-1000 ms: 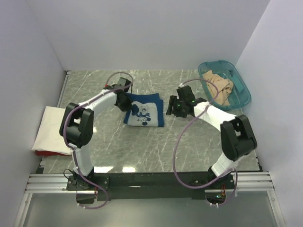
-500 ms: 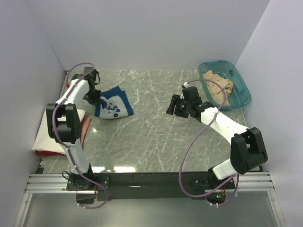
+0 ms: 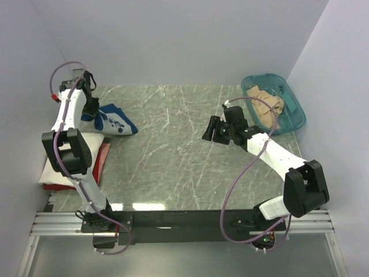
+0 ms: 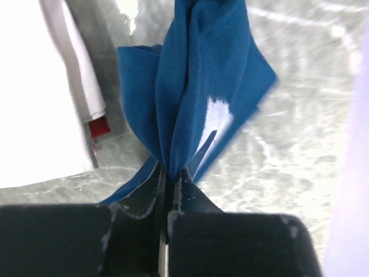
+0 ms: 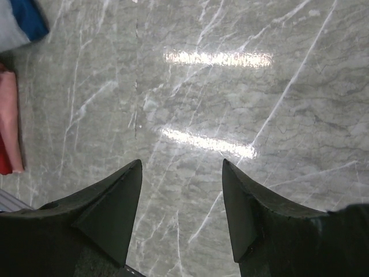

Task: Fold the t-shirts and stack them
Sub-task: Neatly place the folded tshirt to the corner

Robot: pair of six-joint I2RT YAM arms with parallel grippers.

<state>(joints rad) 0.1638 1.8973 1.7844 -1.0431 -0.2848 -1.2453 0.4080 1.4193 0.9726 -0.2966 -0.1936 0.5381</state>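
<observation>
Left gripper is clamped on the navy t-shirt; right gripper stands apart over the table.

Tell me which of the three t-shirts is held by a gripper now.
The navy blue t-shirt: the left gripper is shut on it. The white t-shirt lies folded at the left, the tan t-shirt in the teal tub.
</observation>
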